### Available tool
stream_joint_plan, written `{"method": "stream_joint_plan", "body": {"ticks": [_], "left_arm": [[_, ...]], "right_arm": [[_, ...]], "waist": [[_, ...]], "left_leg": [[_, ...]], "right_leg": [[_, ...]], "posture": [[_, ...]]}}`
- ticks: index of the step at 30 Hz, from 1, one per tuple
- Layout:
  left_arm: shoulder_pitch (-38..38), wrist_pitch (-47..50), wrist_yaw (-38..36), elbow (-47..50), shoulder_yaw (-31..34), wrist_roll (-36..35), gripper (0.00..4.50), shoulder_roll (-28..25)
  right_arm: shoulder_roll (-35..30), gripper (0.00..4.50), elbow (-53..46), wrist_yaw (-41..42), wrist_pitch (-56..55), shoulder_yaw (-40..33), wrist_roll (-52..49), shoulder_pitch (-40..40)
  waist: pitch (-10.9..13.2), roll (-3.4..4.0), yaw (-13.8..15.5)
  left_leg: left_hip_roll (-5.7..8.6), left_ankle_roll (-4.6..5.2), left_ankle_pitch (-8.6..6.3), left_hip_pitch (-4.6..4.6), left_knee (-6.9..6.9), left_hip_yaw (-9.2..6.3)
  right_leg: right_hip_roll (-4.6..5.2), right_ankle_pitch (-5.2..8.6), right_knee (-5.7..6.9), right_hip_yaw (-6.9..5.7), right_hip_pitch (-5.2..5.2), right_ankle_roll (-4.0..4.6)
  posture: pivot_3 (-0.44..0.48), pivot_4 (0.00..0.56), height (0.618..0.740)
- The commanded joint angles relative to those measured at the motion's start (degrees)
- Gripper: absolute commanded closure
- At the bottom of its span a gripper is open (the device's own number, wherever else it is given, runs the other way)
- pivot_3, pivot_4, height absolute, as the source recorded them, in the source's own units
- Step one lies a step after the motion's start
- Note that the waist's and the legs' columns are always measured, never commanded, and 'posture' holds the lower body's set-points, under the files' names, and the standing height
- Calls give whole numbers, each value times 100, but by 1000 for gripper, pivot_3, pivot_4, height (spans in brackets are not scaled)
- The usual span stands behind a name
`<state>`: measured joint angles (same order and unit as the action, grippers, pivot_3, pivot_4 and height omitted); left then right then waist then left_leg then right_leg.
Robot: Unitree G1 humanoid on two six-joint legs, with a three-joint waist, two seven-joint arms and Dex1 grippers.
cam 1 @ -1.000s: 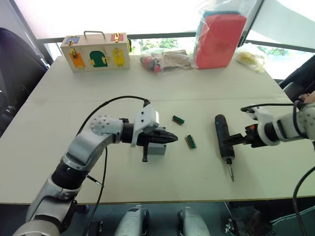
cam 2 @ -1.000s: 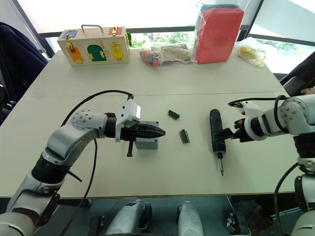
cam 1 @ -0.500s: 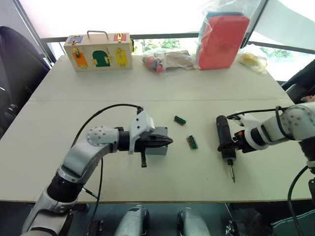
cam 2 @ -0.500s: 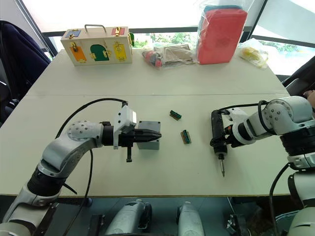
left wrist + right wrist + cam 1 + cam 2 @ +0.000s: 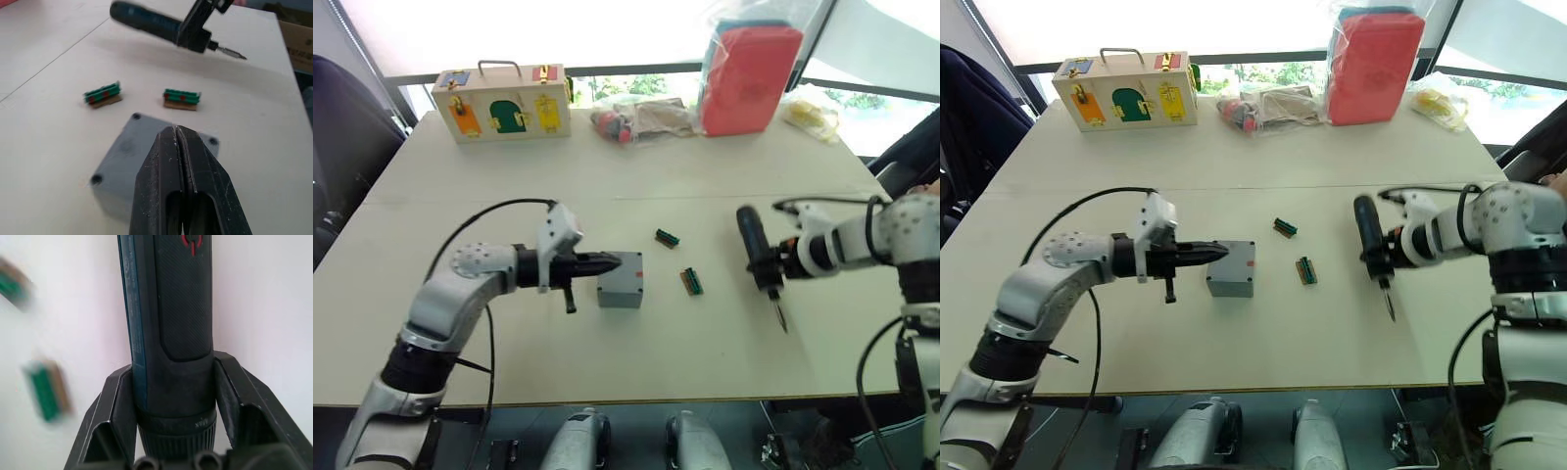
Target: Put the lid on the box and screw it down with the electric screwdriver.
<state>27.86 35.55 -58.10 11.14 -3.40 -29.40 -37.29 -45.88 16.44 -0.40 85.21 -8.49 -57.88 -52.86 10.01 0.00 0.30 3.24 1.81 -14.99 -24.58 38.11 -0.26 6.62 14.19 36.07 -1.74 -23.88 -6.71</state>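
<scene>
Pale bench (image 5: 724, 352) seen from the robot's head, with both arms reaching inward. The left hand (image 5: 610, 261), its two black fingers (image 5: 195, 166) pressed together with nothing between them, points at the small deep square grey plastic box (image 5: 621, 279); its tips lie at the box's near upper edge, and whether they touch it cannot be told. The box stands near the middle of the bench, and on top of it sits the flat grey plastic lid (image 5: 142, 147), dark screw holes visible at its corners.

The right hand (image 5: 1393, 245) is clamped around the long black stick-shaped electric screwdriver (image 5: 757, 256), one finger on each side of the barrel near its collar. The tool is held clear of the bench, tilted, its thin metal bit (image 5: 780, 315) pointing down toward the robot, well apart from the box.

Two small green connector pieces (image 5: 692, 281) lie on the bench between box and screwdriver. Along the far edge stand a wooden box with coloured doors (image 5: 503, 102), a red case in clear plastic wrap (image 5: 749, 76) and some bagged items (image 5: 636, 119).
</scene>
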Motion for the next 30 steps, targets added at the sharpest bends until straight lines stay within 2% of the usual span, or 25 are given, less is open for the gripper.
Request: {"method": "stream_joint_plan", "body": {"ticks": [1,6,10,17,23,30], "left_arm": [[223,140,-277,-139,148,-195,4500,-164],[495,207,-501,-425,-54,-95,4500,-222],[632,265,-545,-387,-242,-2,4500,-199],[597,229,-322,-158,-743,419,4500,-74],[446,82,-240,-159,-1067,811,4500,-86],[412,69,-300,-259,-1039,854,4500,-90]], "right_arm": [[824,2726,-1904,437,-2132,-1223,-80,249],[2119,2726,-3517,1085,-3565,-1065,-80,1010],[2608,2726,-4026,1826,-4325,-121,587,1530],[3098,2726,-3584,2565,-5694,1020,1986,2259],[3237,2726,-3169,2798,-6287,1272,2623,2369],[3365,2726,-2720,2875,-6746,1194,3056,2395]], "waist": [[0,0,0],[-4,-9,21],[-4,-9,26],[-3,-7,7],[-2,-7,-16],[-3,-7,-10]], "left_leg": [[0,-5,3,-1,-6,1],[-2,-9,5,0,3,-7],[7,7,-4,11,13,-5],[8,-20,12,16,10,-6],[8,-21,13,16,7,-7],[7,-43,26,17,6,-8]], "right_leg": [[-1,1,2,1,-2,-1],[-9,0,4,-1,11,-3],[-1,-7,7,6,18,-10],[-6,-6,11,8,17,-10],[-7,-6,14,11,11,-9],[-7,-5,13,11,11,-9]], "posture": [[0,150,740],[0,150,740],[0,150,740],[0,150,740],[0,150,740],[0,150,740]]}}
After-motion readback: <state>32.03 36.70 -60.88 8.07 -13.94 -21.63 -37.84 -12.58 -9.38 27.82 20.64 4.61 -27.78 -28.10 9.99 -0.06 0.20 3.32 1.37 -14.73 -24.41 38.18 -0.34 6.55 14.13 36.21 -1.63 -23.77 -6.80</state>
